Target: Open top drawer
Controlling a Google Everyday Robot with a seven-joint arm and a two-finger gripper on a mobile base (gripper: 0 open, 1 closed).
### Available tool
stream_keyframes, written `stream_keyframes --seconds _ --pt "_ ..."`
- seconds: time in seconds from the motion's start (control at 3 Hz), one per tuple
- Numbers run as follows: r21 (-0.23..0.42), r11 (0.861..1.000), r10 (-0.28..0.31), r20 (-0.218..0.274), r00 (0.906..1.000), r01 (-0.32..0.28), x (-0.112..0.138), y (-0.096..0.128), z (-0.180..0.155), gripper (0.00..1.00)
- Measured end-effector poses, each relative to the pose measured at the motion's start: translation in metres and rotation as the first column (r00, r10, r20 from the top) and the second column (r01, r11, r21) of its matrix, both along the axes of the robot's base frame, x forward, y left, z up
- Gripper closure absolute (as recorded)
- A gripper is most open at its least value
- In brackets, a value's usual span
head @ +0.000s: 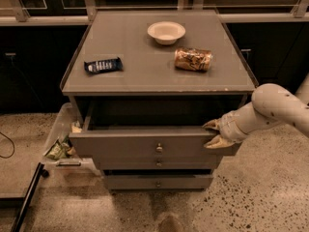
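Observation:
The top drawer (130, 144) of the grey cabinet is pulled out a good way, its dark interior showing behind a front with a small round knob (159, 148). My gripper (213, 133) is at the right end of the drawer's front edge, its two tan fingers (211, 125) spread above and below the top rim there. The white arm (270, 108) reaches in from the right.
On the cabinet top (145, 76) lie a white bowl (166, 32), a brown-orange drink can on its side and a dark blue wrapper (103, 65). Two lower drawers (158, 180) sit beneath. A clear bin (60, 144) with litter stands at the left. The floor is speckled.

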State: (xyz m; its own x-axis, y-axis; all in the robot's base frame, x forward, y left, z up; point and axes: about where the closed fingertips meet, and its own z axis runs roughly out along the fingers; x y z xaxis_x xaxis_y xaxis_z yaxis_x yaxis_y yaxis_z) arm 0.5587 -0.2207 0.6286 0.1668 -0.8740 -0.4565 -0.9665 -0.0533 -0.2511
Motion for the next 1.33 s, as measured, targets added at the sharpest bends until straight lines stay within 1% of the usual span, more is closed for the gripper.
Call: stream_keyframes --seconds 0.33,0.67,1.0,1.33 --pt "0.002 1.0 -0.002 -0.001 1.0 0.002 -0.004 -0.001 0.001 0.88" --pt "0.016 1.0 0.005 0.021 0.9998 -0.006 -0.011 0.003 0.012 1.0" --pt "0.016 1.0 0.005 0.021 0.9998 -0.006 -0.011 0.003 0.012 0.81" --pt "0.016 1.0 0.005 0.021 0.9998 -0.006 -0.011 0.003 0.012 0.59"
